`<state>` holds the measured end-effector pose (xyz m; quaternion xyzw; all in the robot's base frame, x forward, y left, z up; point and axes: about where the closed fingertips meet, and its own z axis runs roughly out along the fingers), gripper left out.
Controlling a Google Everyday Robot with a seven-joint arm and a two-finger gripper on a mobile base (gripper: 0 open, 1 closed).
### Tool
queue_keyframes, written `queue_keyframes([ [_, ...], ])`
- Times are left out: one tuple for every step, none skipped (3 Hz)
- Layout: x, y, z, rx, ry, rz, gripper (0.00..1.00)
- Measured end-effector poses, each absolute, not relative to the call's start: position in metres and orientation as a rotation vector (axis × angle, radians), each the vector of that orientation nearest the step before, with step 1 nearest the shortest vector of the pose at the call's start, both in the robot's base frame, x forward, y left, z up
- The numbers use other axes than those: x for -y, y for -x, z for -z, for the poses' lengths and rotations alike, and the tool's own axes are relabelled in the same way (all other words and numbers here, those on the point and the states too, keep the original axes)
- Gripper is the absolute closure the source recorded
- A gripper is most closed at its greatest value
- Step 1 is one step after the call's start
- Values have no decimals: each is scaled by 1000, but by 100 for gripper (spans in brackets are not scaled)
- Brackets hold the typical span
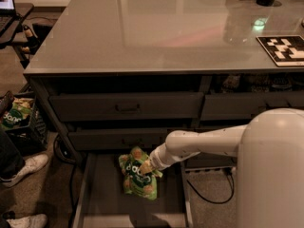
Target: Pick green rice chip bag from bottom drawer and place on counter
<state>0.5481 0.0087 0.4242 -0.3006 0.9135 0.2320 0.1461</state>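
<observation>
In the camera view, the gripper (148, 166) reaches in from 3 o'clock over the open bottom drawer (102, 201). Its jaws pinch the upper right edge of the green rice chip bag (137, 178). The bag is crumpled and light green, with a dark round logo and tan chips, and hangs at the gripper's 7 o'clock. The glossy grey counter (161, 32) lies at 12 o'clock.

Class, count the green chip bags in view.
3. One green rice chip bag at the gripper over the bottom drawer; a second partly hidden behind it in the drawer; a third bag in the crate at far left. More may be hidden there.
</observation>
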Motion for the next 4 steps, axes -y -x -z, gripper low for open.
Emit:
queue_keyframes([
  [-8,-551,-436,-2615,875,-652,100],
  [-9,-548,-445,-2618,876,-656,100],
  [-9,-536,-495,-2589,854,-674,100],
  [-10,-530,-563,-2503,861,-637,100],
])
